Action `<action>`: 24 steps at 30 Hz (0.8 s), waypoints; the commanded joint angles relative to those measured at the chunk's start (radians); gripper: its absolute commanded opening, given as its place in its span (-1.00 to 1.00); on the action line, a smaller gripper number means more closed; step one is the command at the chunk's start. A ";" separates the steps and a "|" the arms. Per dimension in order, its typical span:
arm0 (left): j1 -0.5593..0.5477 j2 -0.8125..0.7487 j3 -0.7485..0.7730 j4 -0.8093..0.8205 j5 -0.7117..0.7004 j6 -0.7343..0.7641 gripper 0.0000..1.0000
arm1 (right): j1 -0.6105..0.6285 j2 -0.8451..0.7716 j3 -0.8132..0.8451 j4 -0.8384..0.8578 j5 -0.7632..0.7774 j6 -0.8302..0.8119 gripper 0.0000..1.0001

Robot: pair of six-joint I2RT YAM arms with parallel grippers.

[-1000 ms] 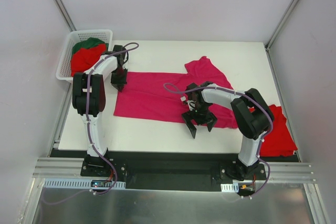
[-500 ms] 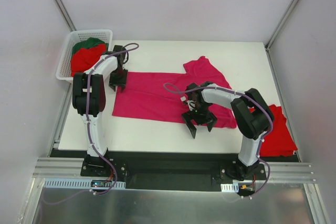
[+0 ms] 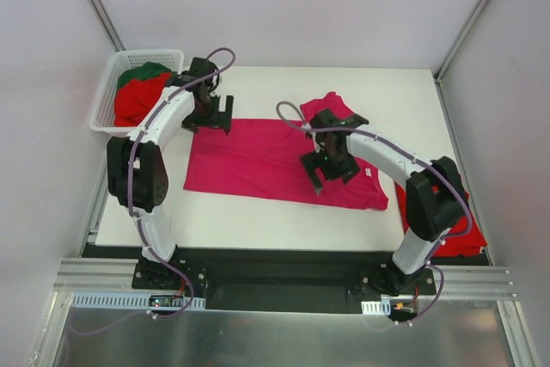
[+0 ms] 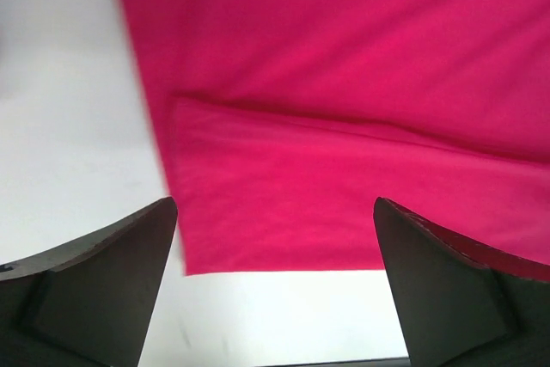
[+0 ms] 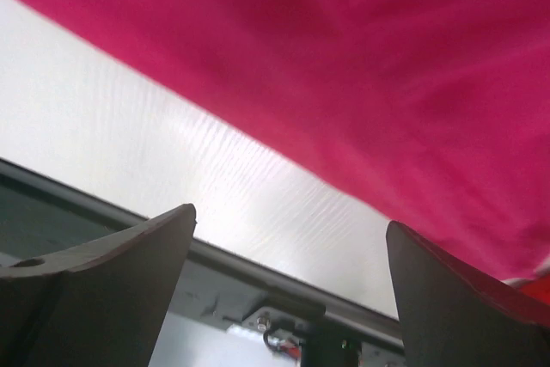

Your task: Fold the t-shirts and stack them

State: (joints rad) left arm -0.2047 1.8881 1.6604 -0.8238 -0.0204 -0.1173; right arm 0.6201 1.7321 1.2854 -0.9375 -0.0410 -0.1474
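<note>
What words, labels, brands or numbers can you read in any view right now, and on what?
None can be read. The magenta t-shirt shows a small white label, too small to read; the red t-shirt at the right, the white basket and the table show no print, label or number in any view.

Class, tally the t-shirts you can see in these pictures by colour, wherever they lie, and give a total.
Magenta-pink t-shirt: 1, spread on the table
Red t-shirts: 2, one in the basket, one at the table's right edge
Dark green t-shirt: 1, in the basket
Total: 4
</note>
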 commanded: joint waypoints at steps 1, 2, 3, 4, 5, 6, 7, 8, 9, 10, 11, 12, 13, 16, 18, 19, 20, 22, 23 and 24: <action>-0.064 0.009 -0.094 0.020 0.215 -0.059 0.98 | -0.106 -0.045 0.109 -0.027 0.112 0.012 0.93; -0.071 0.015 -0.115 0.032 0.236 -0.061 0.99 | -0.155 -0.031 0.118 -0.024 0.107 0.009 0.93; -0.078 0.019 -0.137 0.067 0.259 -0.058 0.99 | -0.178 -0.013 0.129 -0.021 0.087 0.006 0.93; -0.085 0.017 -0.178 0.083 0.279 -0.056 0.99 | -0.198 0.000 0.129 -0.017 0.078 0.005 0.93; -0.096 0.016 -0.200 0.103 0.304 -0.058 0.99 | -0.235 0.010 0.132 -0.003 0.070 0.006 0.93; -0.096 0.016 -0.221 0.144 0.330 -0.058 0.99 | -0.250 0.021 0.129 0.005 0.050 0.008 0.93; -0.096 0.019 -0.252 0.159 0.348 -0.058 0.99 | -0.263 0.038 0.126 0.017 0.050 0.009 0.93; -0.096 0.025 -0.261 0.169 0.385 -0.061 0.99 | -0.276 0.044 0.121 0.044 0.018 0.008 0.93; -0.096 0.037 -0.269 0.184 0.405 -0.059 0.99 | -0.280 0.047 0.108 0.060 0.013 0.002 0.95; -0.098 0.043 -0.280 0.190 0.422 -0.058 0.98 | -0.281 0.050 0.100 0.080 0.010 0.000 0.96; -0.099 0.046 -0.286 0.198 0.434 -0.058 0.99 | -0.286 0.050 0.095 0.115 0.012 0.000 0.97; -0.099 0.049 -0.295 0.207 0.448 -0.059 0.99 | -0.287 0.052 0.091 0.130 0.012 0.002 0.97; -0.101 0.052 -0.307 0.224 0.456 -0.059 0.99 | -0.290 0.052 0.088 0.147 0.010 0.005 0.97; -0.102 0.062 -0.326 0.242 0.484 -0.059 0.99 | -0.293 0.050 0.098 0.204 0.009 0.000 0.94; -0.105 0.069 -0.333 0.247 0.496 -0.061 0.99 | -0.298 0.063 0.117 0.221 0.029 -0.004 0.90; -0.108 0.071 -0.341 0.249 0.505 -0.058 0.99 | -0.301 0.070 0.130 0.220 0.035 -0.007 0.87; -0.111 0.068 -0.347 0.252 0.510 -0.058 0.99 | -0.304 0.076 0.152 0.221 0.035 -0.006 0.84; -0.119 0.059 -0.358 0.253 0.522 -0.056 0.98 | -0.306 0.095 0.172 0.224 0.070 -0.009 0.83; -0.121 0.052 -0.361 0.253 0.525 -0.058 0.99 | -0.307 0.102 0.192 0.224 0.078 -0.011 0.84; -0.124 0.043 -0.366 0.252 0.530 -0.059 0.99 | -0.309 0.124 0.202 0.221 0.085 -0.012 0.83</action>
State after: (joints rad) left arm -0.3073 1.9442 1.3415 -0.5972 0.4507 -0.1741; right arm 0.3222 1.8214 1.4082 -0.7456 0.0010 -0.1478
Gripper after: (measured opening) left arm 0.993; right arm 0.919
